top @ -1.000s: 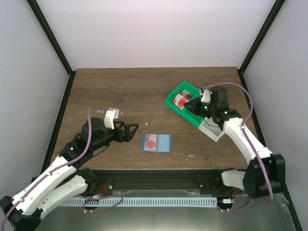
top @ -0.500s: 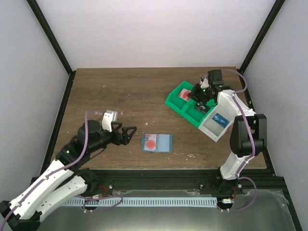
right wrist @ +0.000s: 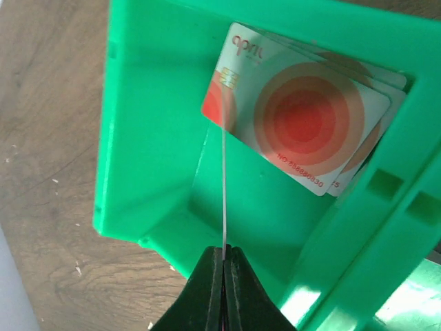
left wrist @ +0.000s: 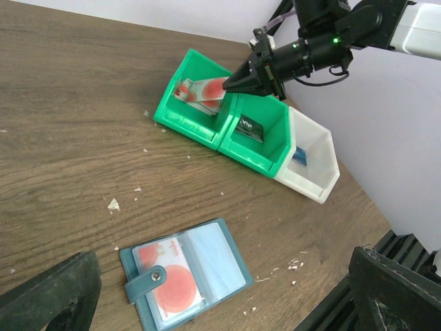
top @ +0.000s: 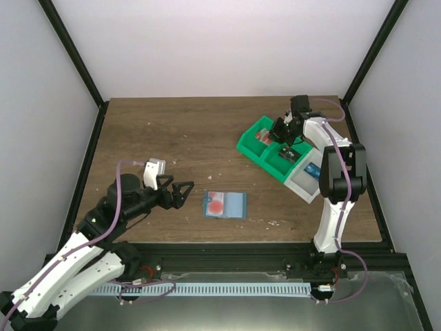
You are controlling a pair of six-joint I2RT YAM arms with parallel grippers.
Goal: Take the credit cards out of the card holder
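One credit card has travelled to the green bin.

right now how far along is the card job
Done: several cards lie in the green bin. In hand: the right gripper is shut on another card, held edge-on over that bin. Left: the open wallet shows at least one card in its pocket. The left gripper is open beside the wallet, not touching it.
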